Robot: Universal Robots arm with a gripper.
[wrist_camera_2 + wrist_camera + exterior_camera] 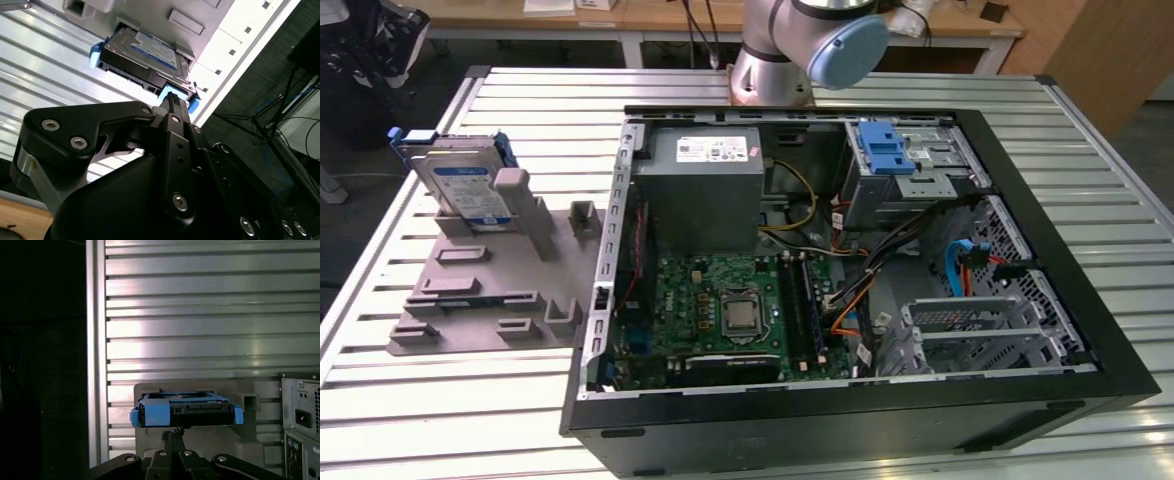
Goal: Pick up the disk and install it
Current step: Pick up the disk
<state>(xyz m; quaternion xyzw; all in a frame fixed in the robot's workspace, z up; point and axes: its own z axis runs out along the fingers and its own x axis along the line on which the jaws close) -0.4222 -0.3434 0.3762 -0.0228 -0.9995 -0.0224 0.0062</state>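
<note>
Disk [464, 185] upright in grey holder [480, 290], the exterior view's far left, gripper [173, 99] near it in the second wrist view (fingers pressed together, empty), computer case [1067, 300] right.

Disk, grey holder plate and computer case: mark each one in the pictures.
disk [464, 188]: exterior view, on its white-and-blue label.
grey holder plate [520, 282]: exterior view, on a bare flat part of its base.
computer case [854, 425]: exterior view, on its black outer wall.
</note>
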